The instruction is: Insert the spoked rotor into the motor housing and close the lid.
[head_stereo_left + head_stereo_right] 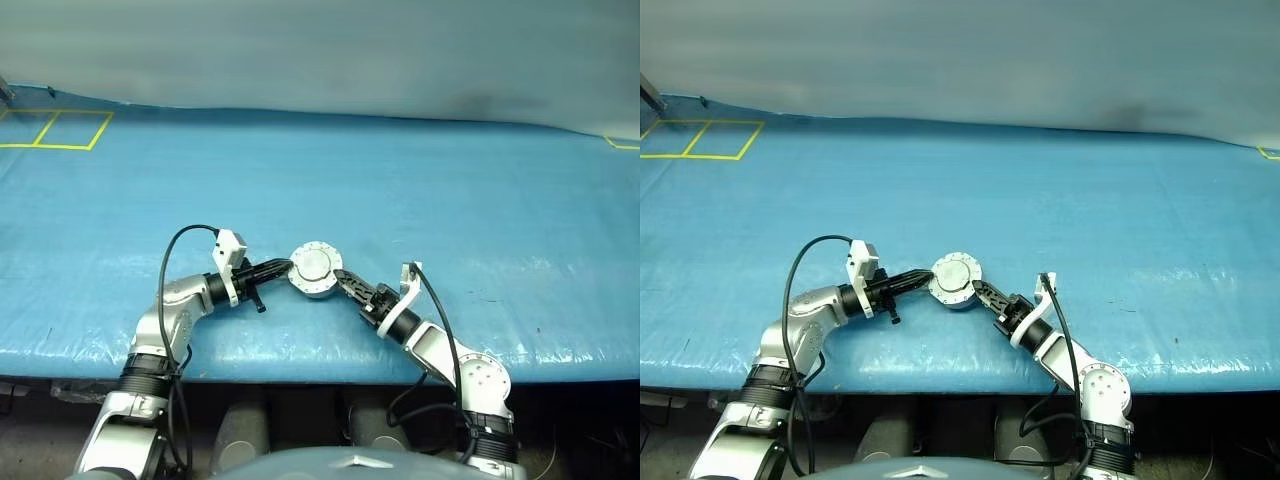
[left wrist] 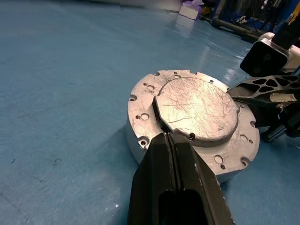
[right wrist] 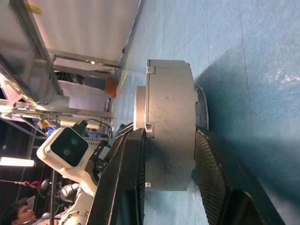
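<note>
The motor housing [image 1: 316, 271] sits near the blue table's [image 1: 480, 200] front edge; we see our right gripper [image 3: 168, 178] clamping it, our left gripper [image 2: 172, 140] pinched closed at its lid [image 2: 197, 108].

The left gripper [image 1: 283, 266] reaches level toward the right gripper [image 1: 345, 284], its two black fingers [image 2: 176, 154] pressed together with no gap; the right gripper points level back at it, tips near each other, its fingers [image 3: 126, 173] spread apart; both forearms angle inward.
</note>
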